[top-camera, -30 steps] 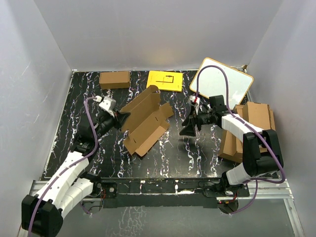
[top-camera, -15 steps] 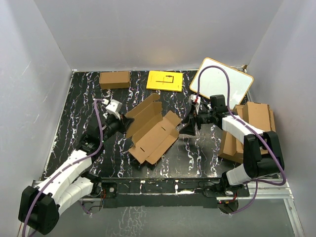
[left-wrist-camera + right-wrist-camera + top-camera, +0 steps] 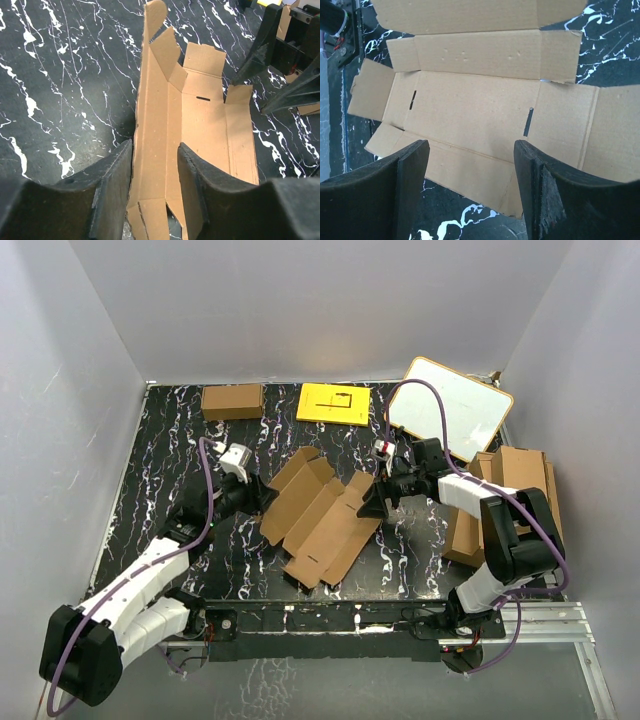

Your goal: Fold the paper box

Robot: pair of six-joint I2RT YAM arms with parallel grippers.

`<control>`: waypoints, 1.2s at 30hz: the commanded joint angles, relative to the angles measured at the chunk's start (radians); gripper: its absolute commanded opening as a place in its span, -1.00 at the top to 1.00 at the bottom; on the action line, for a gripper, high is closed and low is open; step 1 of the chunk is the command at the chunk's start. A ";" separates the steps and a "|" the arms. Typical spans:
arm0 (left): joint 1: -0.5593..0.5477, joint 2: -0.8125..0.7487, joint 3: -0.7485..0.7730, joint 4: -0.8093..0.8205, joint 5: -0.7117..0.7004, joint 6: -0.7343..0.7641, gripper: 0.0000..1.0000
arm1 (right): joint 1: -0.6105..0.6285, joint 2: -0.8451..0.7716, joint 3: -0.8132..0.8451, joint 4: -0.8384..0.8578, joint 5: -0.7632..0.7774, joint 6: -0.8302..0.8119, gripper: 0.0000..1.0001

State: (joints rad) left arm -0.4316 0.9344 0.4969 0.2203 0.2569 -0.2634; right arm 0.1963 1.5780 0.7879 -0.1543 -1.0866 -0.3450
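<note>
**Left gripper** [image 3: 155, 147]: jaws parted. The raised long side wall of the paper box [image 3: 210, 125] stands in the gap, close by the left-hand finger [image 3: 112, 190]. The gap is far wider than the card, so nothing is pinched.

**Right gripper** [image 3: 470, 145]: jaws spread wide above the box's main panel. Whether the fingertips touch the card cannot be told.

**Paper box** [image 3: 320, 520]: lies opened out, its left side raised, at the middle of the black, white-veined table [image 3: 150, 470], between the two grippers. It is plain brown card with two narrow slots.

**Far edge:** a smaller carton [image 3: 232, 400] and a yellow sheet [image 3: 335, 403] bearing thin dark lines too small to read.

**Right side:** a wood-framed white board [image 3: 452, 408], tilted, and a pile of open cardboard boxes [image 3: 515, 480].
</note>
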 commanded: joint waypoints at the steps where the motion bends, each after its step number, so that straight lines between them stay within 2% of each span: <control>1: -0.003 -0.001 0.069 -0.092 0.043 -0.011 0.15 | 0.005 0.013 0.025 0.050 0.017 0.002 -0.45; 7: -0.001 0.078 0.169 -0.227 0.105 0.002 0.02 | 0.005 0.020 0.032 0.038 0.021 0.000 -0.44; 11: 0.002 0.122 0.204 -0.270 0.139 0.005 0.00 | 0.004 0.021 0.036 0.031 0.018 -0.002 -0.44; 15: 0.004 0.155 0.218 -0.306 0.115 0.021 0.00 | 0.005 0.020 0.036 0.027 0.015 -0.003 -0.43; 18: 0.007 0.172 0.221 -0.312 0.096 0.038 0.05 | 0.005 0.025 0.036 0.027 0.012 -0.003 -0.43; 21: 0.017 0.194 0.227 -0.314 0.090 0.044 0.21 | 0.009 0.039 0.039 0.021 0.016 -0.006 -0.43; 24: 0.043 0.215 0.224 -0.309 0.093 0.026 0.19 | 0.015 0.050 0.046 0.008 0.029 -0.008 -0.40; 29: 0.153 0.206 0.189 -0.315 0.106 -0.079 -0.04 | 0.018 0.058 0.056 0.004 0.058 0.000 -0.36; 31: 0.231 0.181 0.165 -0.322 0.144 -0.152 -0.27 | 0.017 0.063 0.063 -0.004 0.066 0.001 -0.35; 33: 0.304 0.149 0.115 -0.303 0.220 -0.199 -0.37 | 0.018 0.068 0.070 -0.014 0.067 0.001 -0.34; 36: 0.342 0.104 0.034 -0.246 0.273 -0.274 -0.53 | 0.018 0.072 0.077 -0.024 0.071 -0.003 -0.32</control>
State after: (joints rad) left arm -0.1520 1.1130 0.6170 -0.0608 0.4149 -0.4057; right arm 0.2104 1.6421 0.8173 -0.1867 -1.0145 -0.3344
